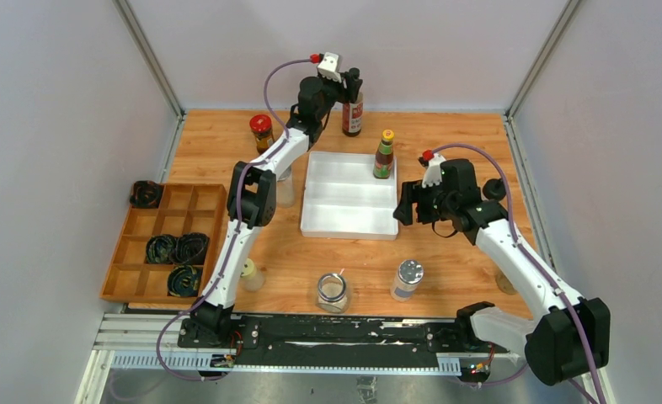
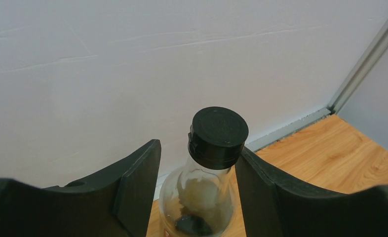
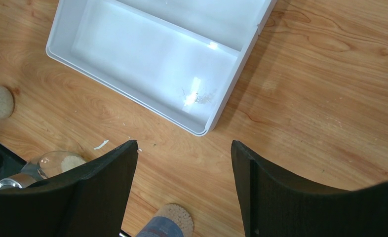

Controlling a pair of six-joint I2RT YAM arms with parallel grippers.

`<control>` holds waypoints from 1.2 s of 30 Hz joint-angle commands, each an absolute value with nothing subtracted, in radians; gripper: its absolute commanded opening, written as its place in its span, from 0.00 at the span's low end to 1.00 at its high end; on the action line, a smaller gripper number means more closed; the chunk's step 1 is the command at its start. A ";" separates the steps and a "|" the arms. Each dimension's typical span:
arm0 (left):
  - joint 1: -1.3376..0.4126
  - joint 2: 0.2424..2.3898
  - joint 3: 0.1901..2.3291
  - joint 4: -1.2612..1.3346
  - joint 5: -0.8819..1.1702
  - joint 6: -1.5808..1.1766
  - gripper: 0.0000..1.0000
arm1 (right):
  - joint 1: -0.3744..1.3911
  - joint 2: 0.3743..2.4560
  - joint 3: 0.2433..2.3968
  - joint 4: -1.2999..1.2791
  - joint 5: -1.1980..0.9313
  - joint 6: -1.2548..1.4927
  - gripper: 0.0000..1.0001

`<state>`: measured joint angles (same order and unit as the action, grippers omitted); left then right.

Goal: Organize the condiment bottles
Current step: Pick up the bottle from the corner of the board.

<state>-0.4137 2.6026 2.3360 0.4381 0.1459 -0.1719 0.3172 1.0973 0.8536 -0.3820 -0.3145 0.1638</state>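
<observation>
One bottle, yellow-capped with a mostly green label (image 1: 384, 156), stands upright in the far right corner of the white tray (image 1: 344, 225). I judge this the only placement done so far.

The rest sit on the table outside the tray:
- a red-capped jar (image 1: 261, 132) at the far left
- a silver-capped jar (image 1: 408, 279) and a clear glass jar (image 1: 333, 292) near the front edge
- a small pale bottle (image 1: 250, 274) by the left arm
- others partly hidden behind the arms

The tall black-capped bottle (image 2: 217, 132) stands at the back wall, beyond the tray. The left arm reaches far forward, and the left gripper (image 2: 197, 148) straddles that bottle's neck. Its jaws are parted, with one finger against the cap and the other clear of it.

The right arm is bent over the table beside the tray's near right corner. I read the right gripper (image 3: 183, 144) as pointing down, spread wide and holding nothing.
</observation>
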 commanded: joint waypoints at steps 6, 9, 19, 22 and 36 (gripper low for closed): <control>-0.408 2.609 2.352 0.483 0.158 -0.190 0.55 | 0.345 1.113 0.836 -0.379 -0.324 0.168 0.74; -0.408 2.595 2.327 0.489 0.157 -0.187 0.53 | 0.345 1.116 0.835 -0.377 -0.324 0.169 0.74; -0.408 2.536 2.233 0.500 0.161 -0.167 0.50 | 0.354 1.121 0.831 -0.371 -0.327 0.177 0.74; -0.407 2.526 2.224 0.499 0.162 -0.164 0.49 | 0.356 1.119 0.827 -0.371 -0.326 0.176 0.74; -0.407 2.520 2.225 0.500 0.171 -0.163 0.44 | 0.363 1.126 0.820 -0.367 -0.328 0.181 0.74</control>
